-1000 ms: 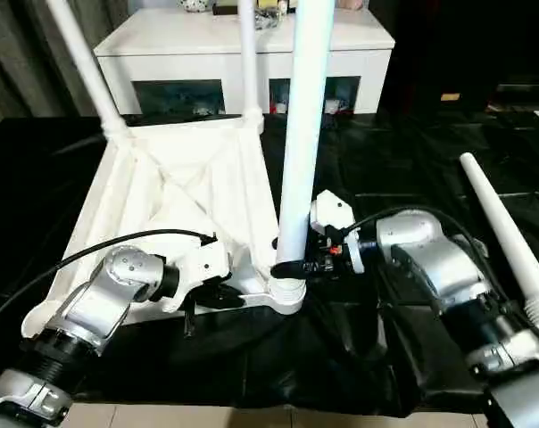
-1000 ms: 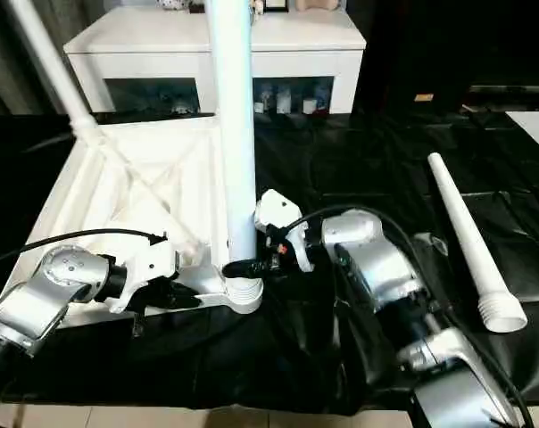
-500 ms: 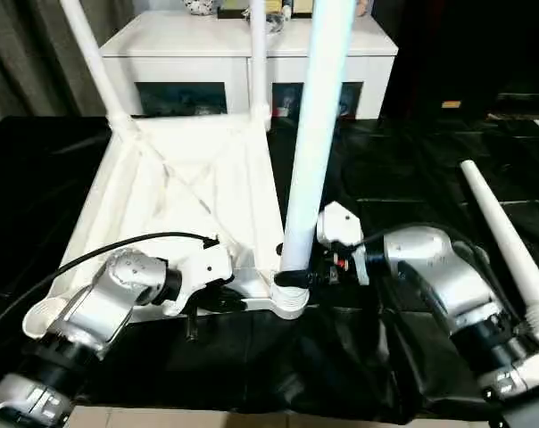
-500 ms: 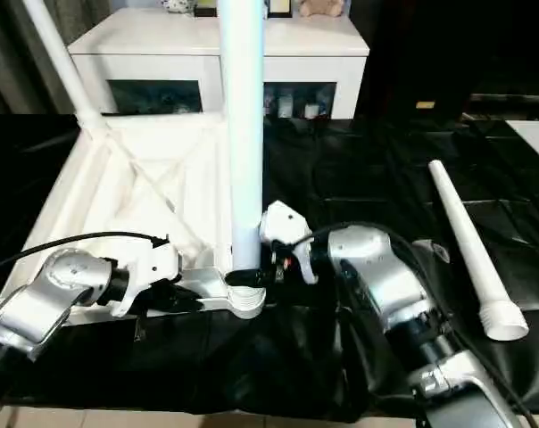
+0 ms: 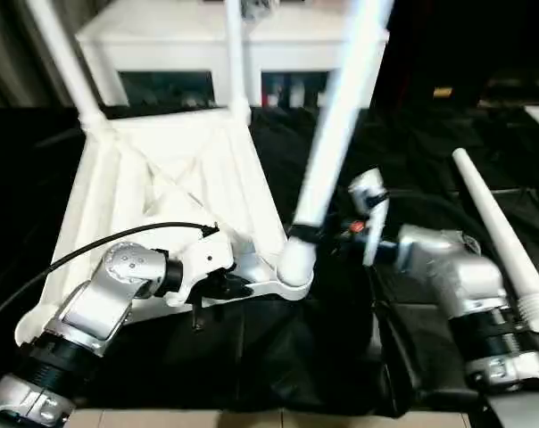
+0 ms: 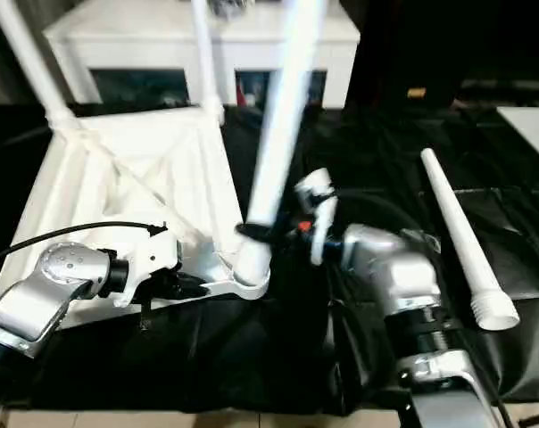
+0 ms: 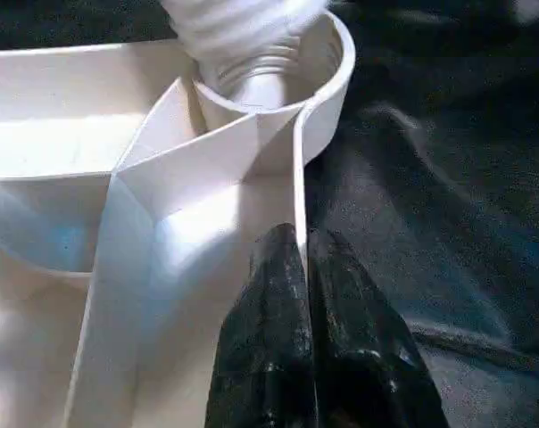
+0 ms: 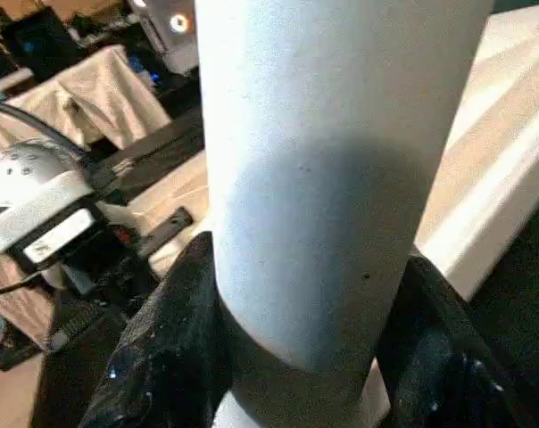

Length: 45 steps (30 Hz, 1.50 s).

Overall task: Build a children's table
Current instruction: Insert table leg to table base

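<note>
Left fingers [image 7: 305, 348] together on tabletop [image 5: 162, 178] rim; right fingers [image 8: 171, 357] clamp tilted leg [image 5: 336, 134], top cut off.

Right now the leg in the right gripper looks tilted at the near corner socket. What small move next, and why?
Probably tip the leg back upright before pressing or turning further. The right gripper clamps it low on the shaft, and its threaded end sits in the near corner socket while the shaft leans right. The left gripper, shut on the tabletop's rim, steadies that corner. Driven at this angle, it may bind.
</note>
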### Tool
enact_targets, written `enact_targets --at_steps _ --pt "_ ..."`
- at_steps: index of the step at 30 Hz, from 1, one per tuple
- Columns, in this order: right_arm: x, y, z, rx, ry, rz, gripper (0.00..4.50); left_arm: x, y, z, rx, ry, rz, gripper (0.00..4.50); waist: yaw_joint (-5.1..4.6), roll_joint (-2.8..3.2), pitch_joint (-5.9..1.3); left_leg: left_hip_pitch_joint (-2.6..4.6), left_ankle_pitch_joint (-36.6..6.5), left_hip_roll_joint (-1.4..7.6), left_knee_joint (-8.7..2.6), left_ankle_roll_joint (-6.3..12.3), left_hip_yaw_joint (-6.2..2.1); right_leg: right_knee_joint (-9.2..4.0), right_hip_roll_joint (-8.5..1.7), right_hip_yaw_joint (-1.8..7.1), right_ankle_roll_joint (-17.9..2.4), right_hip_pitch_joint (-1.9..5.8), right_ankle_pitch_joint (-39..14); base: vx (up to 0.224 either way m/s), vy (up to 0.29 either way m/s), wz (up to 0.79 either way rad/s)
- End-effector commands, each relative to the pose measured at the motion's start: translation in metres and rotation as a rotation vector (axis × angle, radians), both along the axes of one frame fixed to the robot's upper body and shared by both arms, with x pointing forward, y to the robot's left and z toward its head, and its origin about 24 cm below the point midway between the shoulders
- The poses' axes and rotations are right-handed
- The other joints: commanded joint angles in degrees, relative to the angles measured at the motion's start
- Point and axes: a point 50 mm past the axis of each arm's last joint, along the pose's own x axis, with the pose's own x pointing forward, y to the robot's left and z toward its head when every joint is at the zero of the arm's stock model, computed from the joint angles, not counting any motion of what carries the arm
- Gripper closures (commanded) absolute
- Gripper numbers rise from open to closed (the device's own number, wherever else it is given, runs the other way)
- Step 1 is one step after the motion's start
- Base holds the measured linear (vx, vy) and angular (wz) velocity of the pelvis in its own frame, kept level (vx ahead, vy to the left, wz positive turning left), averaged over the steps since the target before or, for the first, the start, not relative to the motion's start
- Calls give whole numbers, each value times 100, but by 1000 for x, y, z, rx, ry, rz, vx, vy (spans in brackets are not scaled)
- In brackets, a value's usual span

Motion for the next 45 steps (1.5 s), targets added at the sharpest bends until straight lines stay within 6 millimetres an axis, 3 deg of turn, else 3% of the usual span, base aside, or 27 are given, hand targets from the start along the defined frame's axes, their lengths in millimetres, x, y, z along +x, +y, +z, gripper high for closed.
enact_targets --at_steps 1,2,5,6,10,15,21,32,45 --pt "1 -1 6 -27 -15 14 265 6 -4 15 -20 -58 -18 450 66 32 -507 26 1032 30 -187 912 -7 -94 -230 261 -1812 464 2251 0 0 0" --pt "0 -1 4 -39 0 23 265 6 -4 16 -20 -59 -18 450 92 37 -488 18 956 45 -182 992 6 -107 -242 253 -1829 445 2135 0 0 0" --pt "-2 0 1 -57 20 34 265 5 -5 15 -18 -60 -19 450 131 45 -446 28 433 95 -217 911 14 -168 -273 253 -1803 433 1355 0 0 0" --pt "-3 1 0 -57 31 36 265 5 -5 15 -17 -61 -18 450 147 44 -417 48 112 117 -249 735 23 -210 -271 258 -1754 426 847 0 0 0" --pt "-4 3 -1 -32 47 33 266 6 -3 15 -15 -67 -11 450 158 52 -379 75 -441 124 -299 298 22 -256 -278 281 -1607 424 198 0 0 0" --pt "-4 9 3 19 67 34 266 7 -3 15 -12 -70 -5 450 144 48 -391 54 -448 96 -293 201 11 -246 -281 295 -1542 440 232 0 0 0" --pt "-4 13 4 -8 53 53 266 8 -2 16 -9 -77 -3 450 150 38 -406 36 -283 83 -275 241 6 -219 -276 290 -1548 448 426 0 0 0" --pt "-6 16 -4 -186 -21 115 266 8 1 16 -1 -80 4 450 158 29 -414 28 -192 77 -254 320 4 -200 -271 284 -1556 452 551 0 0 0" --pt "-8 30 6 -316 -199 202 266 9 1 16 0 -87 8 450 146 26 -416 26 -243 79 -247 332 -4 -192 -273 295 -1555 459 505 0 0 0"
